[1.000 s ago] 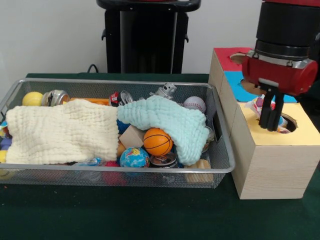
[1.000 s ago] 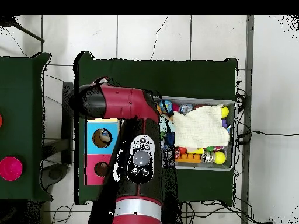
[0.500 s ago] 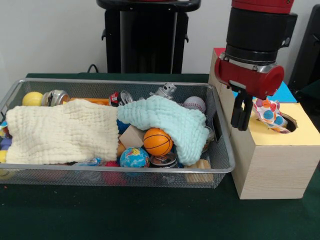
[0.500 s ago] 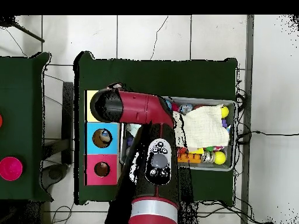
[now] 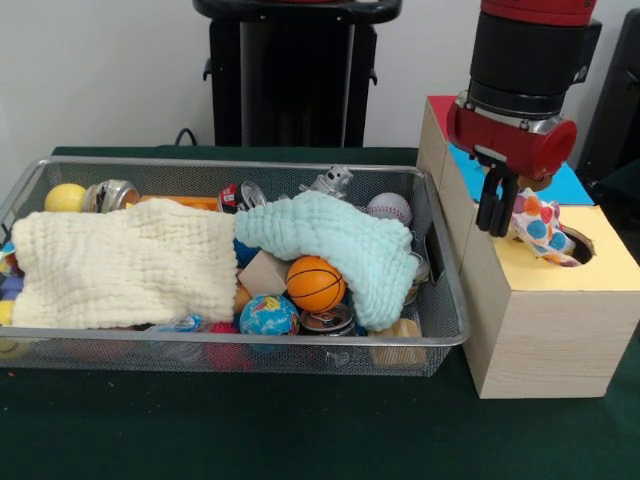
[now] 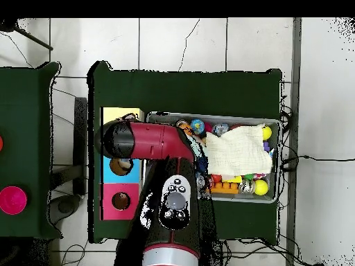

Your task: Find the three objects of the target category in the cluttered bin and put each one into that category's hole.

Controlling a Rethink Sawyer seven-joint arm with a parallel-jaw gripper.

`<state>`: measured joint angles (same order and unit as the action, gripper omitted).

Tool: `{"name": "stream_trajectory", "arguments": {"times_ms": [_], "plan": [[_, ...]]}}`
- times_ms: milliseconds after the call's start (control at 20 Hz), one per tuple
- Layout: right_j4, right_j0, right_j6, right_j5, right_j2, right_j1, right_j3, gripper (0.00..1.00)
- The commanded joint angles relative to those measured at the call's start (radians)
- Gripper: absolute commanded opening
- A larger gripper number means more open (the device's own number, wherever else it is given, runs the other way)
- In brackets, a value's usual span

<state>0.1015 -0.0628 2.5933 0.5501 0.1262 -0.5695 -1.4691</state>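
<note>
Trouble could be caused by the spotted cloth (image 5: 540, 226) left draped half out of the yellow hole (image 5: 572, 243), which might be snagged by the gripper (image 5: 496, 205), which is closed and which is seen holding nothing.

I see a dark green tabletop (image 5: 300, 430) under everything, and a second green table (image 6: 24, 149) beside it carrying a pink round disc (image 6: 12, 200). Black cables (image 6: 305, 158) trail over the white tiled floor (image 6: 180, 41). A white wall (image 5: 100, 70) stands behind.
</note>
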Motion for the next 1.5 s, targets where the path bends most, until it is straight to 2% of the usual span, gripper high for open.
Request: {"name": "stream_trajectory", "arguments": {"times_ms": [50, 300, 550, 750, 950, 1150, 1500], "plan": [[-0.014, -0.007, 0.037, 0.037, -0.066, -0.006, -0.138, 0.0], [-0.026, 0.025, -0.011, -0.008, -0.102, 0.023, -0.148, 0.0], [-0.058, 0.063, -0.071, -0.014, -0.13, 0.089, -0.106, 0.0], [-0.055, 0.044, -0.034, -0.033, -0.128, 0.117, -0.089, 0.0], [-0.037, -0.003, 0.024, -0.019, -0.105, 0.146, -0.026, 0.0], [-0.012, -0.025, 0.054, 0.033, -0.088, 0.176, 0.047, 0.0], [0.022, -0.068, 0.108, 0.152, -0.057, 0.152, 0.081, 0.0]]}}
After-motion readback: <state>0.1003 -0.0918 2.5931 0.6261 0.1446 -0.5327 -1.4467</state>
